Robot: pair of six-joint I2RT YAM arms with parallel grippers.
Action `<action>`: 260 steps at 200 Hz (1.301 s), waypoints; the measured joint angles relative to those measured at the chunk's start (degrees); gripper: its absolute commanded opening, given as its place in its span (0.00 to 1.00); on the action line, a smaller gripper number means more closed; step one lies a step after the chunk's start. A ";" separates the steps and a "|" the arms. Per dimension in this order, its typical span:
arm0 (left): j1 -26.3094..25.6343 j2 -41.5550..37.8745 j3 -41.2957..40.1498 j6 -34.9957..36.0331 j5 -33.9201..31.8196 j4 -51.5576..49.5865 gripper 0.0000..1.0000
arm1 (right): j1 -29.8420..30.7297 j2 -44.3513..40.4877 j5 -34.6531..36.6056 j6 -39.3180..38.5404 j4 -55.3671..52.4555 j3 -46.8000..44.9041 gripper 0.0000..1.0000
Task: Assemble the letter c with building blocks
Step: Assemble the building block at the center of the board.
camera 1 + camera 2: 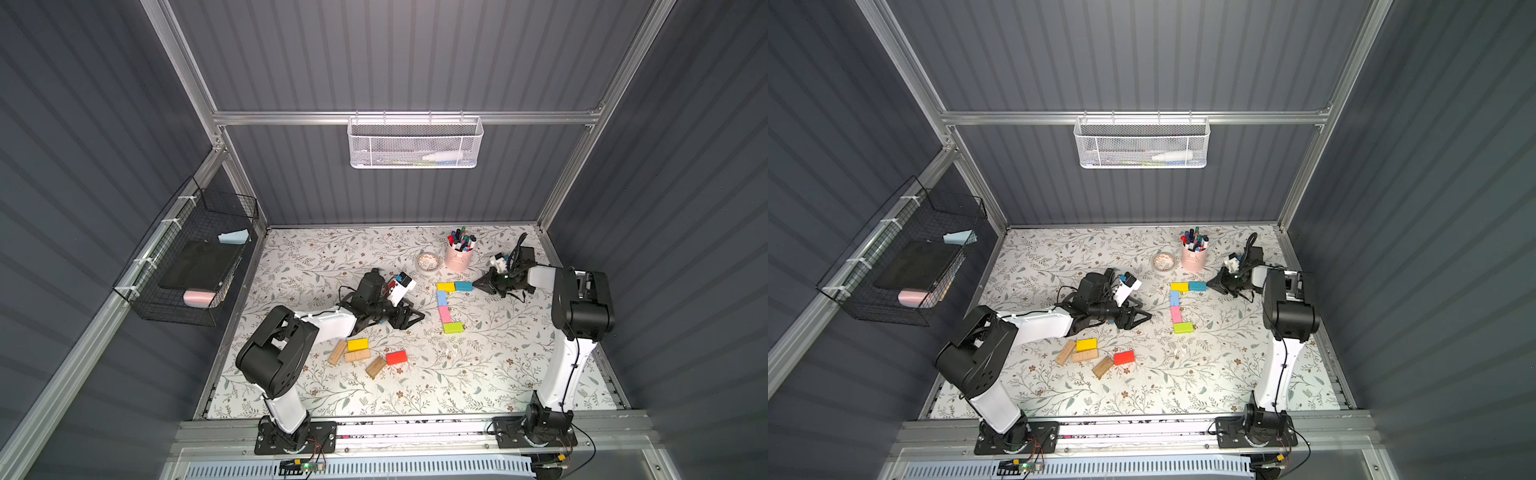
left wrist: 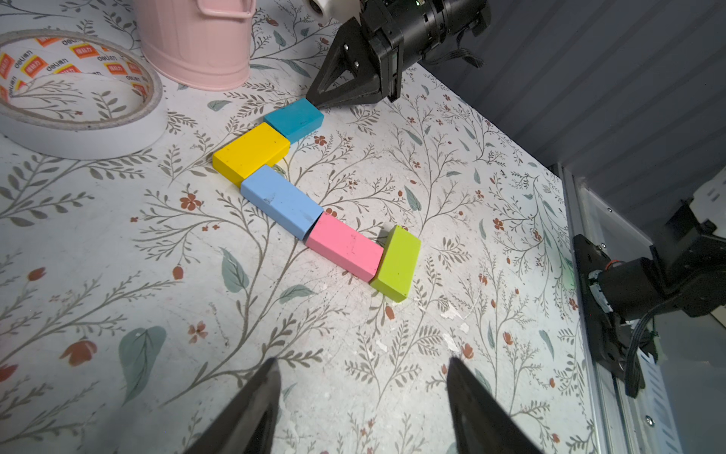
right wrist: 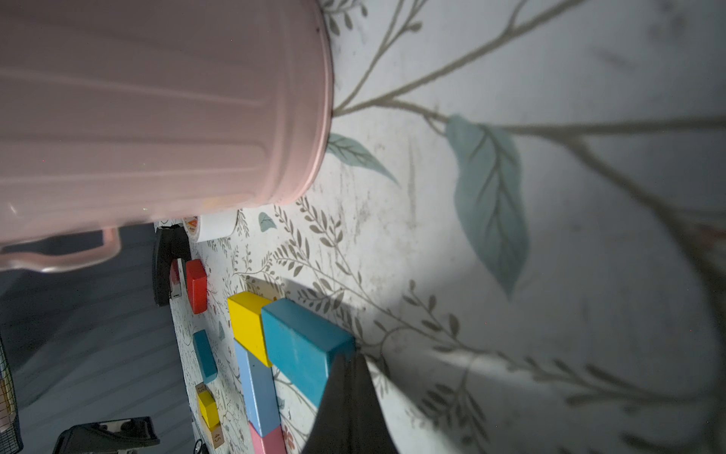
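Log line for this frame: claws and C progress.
right claw: shut, tip at teal block | left claw: open, empty | C: five blocks laid, lime green block alone at bottom

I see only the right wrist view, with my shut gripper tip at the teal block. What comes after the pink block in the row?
Observer: A lime green block lies crosswise against the end of the pink block, starting the lower arm of the C.
Operator: Is that lower arm longer than one block?
Observer: No, only that one block forms it.
Operator: Does the left gripper hold anything?
Observer: No, the left gripper is open and empty, apart from the row.
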 measured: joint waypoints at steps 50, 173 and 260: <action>0.00 0.00 0.00 0.00 0.00 0.00 0.65 | 0.00 0.37 -0.04 0.28 0.11 0.74 0.00; 0.00 0.00 0.00 0.00 0.00 -0.02 0.65 | 0.33 1.81 -0.74 0.61 0.11 2.16 0.00; 0.00 0.00 0.00 -0.15 -0.87 -0.22 0.66 | 0.31 -3.30 4.33 1.81 1.09 0.11 0.21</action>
